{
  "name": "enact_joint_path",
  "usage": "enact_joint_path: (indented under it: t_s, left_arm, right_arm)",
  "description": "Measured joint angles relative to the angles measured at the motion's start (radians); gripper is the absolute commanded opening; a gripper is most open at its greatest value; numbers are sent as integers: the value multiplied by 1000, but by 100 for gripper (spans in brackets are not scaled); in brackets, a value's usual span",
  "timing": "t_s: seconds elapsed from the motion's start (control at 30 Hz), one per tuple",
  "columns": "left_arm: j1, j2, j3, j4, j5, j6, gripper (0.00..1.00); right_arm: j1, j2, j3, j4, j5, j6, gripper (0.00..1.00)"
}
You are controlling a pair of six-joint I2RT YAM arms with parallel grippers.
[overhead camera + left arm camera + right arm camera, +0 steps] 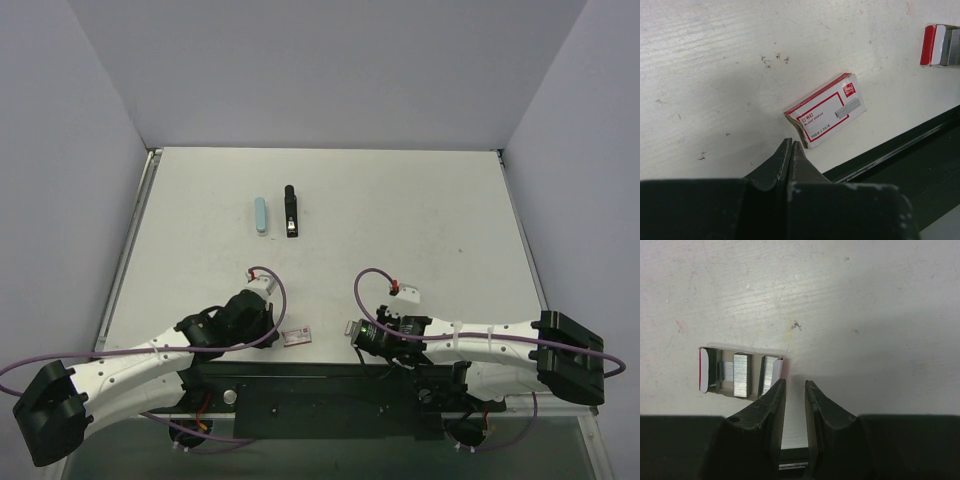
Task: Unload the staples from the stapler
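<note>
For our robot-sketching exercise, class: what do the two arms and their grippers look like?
The left arm and right arm have white links with black joints and black shoulder housings. A purple cable loops along each. The left gripper and right gripper have black, tapering fingers.

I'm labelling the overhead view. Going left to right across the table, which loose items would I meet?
light blue oblong object → black stapler → open tray of staples. The closed red-and-white box is left out, since it overlaps the stapler's column.
</note>
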Motion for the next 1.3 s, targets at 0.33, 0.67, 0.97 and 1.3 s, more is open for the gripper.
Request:
enact_joint_path:
  t_s: [0.33, 0.67, 0.97, 1.3]
  left_arm:
    - [0, -1, 0, 0, 3, 0, 0]
    - [0, -11, -4, 0, 5, 1, 0]
    - [0, -8, -4, 0, 6, 3, 0]
    - [0, 6, -4, 0, 10, 4, 0]
  right_arm:
    - [0, 19, 34, 9, 0, -5, 19]
    - [0, 61, 38, 21, 0, -7, 19]
    - [0, 96, 38, 38, 0, -7, 15]
    - [0, 118, 38, 59, 0, -11, 9]
